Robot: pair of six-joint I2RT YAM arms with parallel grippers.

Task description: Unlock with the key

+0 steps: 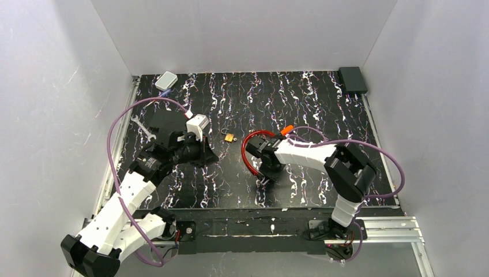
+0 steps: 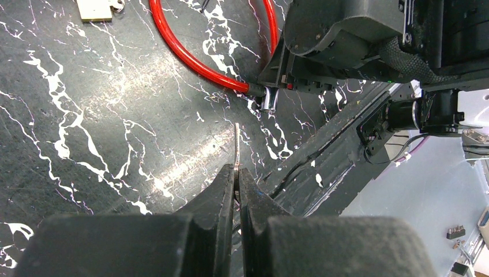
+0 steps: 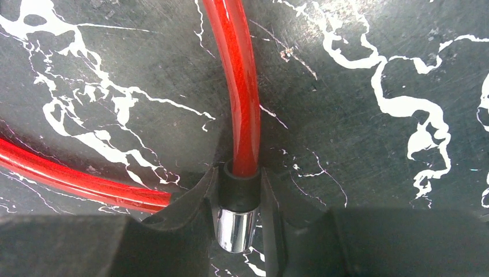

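The screwdriver (image 1: 286, 129) shows a bright orange handle, its dark shaft lost against the black worktop (image 1: 323, 104), at 1 o'clock of the red cable (image 3: 239, 86). The right fingers (image 3: 190, 202) clamp that cable's chrome-tipped end. The left fingers (image 2: 222, 196) pinch a thin silvery strip (image 2: 236, 144).

Red cable (image 3: 242, 86), black white-veined table (image 1: 311, 104)

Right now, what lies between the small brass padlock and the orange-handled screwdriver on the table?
The red plastic-coated cable loop, whose end the right end effector grips, lies between the small brass padlock and the orange-handled screwdriver. The top external view shows this.
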